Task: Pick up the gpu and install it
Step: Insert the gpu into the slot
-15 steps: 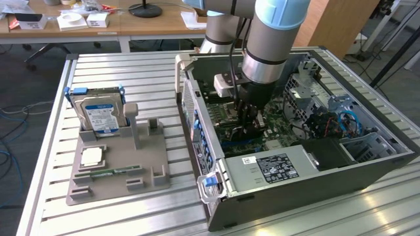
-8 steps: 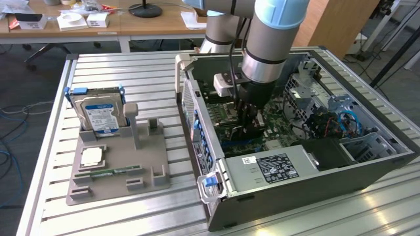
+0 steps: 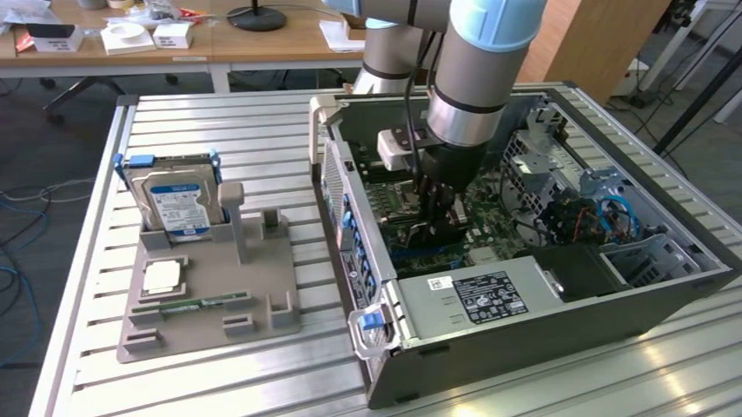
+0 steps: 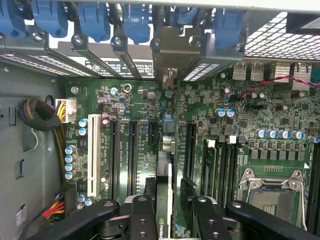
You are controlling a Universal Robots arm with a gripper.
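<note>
A green motherboard [image 4: 210, 125] carries black slots and one white slot [image 4: 93, 152]. Blue clips [image 4: 90, 20] line the grey case [image 3: 649, 300]. The black gpu [image 4: 163, 200] stands between black fingers [image 4: 142, 220]. A silver hard drive [image 3: 176, 204] bears a blue-white label.

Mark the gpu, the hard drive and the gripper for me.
gpu [image 4: 164, 200]: wrist view, top edge of the card between the fingers.
hard drive [image 3: 176, 204]: exterior view, its blue-white label.
gripper [image 4: 167, 215]: wrist view, midway between its fingertips.
</note>
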